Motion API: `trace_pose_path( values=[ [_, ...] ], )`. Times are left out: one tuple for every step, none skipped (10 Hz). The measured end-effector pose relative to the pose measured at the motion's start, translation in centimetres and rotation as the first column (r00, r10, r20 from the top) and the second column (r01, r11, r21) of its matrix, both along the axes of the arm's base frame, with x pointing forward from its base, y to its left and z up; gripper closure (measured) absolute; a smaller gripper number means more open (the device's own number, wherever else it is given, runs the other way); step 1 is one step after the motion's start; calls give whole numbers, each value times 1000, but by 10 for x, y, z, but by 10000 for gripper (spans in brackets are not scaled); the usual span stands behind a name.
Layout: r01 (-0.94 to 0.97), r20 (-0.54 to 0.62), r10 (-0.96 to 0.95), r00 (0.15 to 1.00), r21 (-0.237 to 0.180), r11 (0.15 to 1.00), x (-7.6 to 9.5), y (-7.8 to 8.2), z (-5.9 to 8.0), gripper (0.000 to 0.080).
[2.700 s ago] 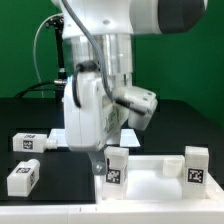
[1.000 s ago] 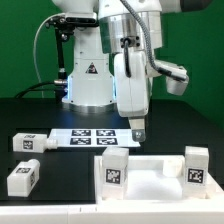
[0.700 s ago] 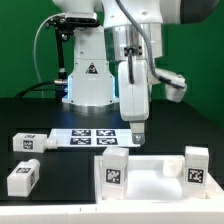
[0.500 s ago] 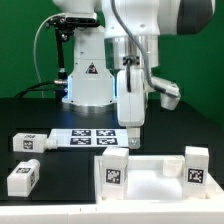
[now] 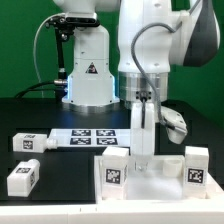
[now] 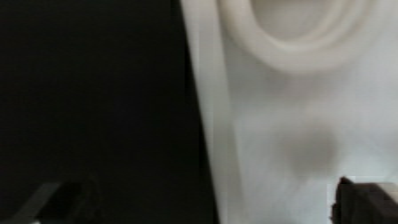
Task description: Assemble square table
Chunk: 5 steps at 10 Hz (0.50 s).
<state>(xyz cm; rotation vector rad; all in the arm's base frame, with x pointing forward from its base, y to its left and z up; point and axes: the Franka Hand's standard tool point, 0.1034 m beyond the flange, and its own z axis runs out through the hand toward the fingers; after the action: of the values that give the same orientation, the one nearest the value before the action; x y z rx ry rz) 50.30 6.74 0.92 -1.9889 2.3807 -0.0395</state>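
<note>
I have the gripper point(image 6: 203, 203) spread wide, grasping nothing, over the square top point(image 5: 160, 184) near its far edge, fingers point(image 6: 45, 200) astride its rim beside a corner socket point(image 6: 294, 35), presumably to clamp and reposition it.

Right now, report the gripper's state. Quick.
Gripper: open, fingertips wide apart, holding nothing, positioned over the edge of the square table top.

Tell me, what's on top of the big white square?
A tagged leg and another leg stand on the square top. The hand hides part of its middle.
</note>
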Motion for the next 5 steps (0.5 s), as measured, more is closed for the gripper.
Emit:
trace_pose_path(
  values=[
    [-5,-2,5,1000,-3,1000,1,1,-3,150],
    [-13,-2,13,1000,-3,1000,1,1,-3,150],
    [-16,-2,16,1000,-4,1000,0,1,-3,242],
    [-17,-3,17,1000,-4,1000,0,1,-3,242],
    [-19,-3,19,1000,-4,1000,0,1,-3,442]
  ],
)
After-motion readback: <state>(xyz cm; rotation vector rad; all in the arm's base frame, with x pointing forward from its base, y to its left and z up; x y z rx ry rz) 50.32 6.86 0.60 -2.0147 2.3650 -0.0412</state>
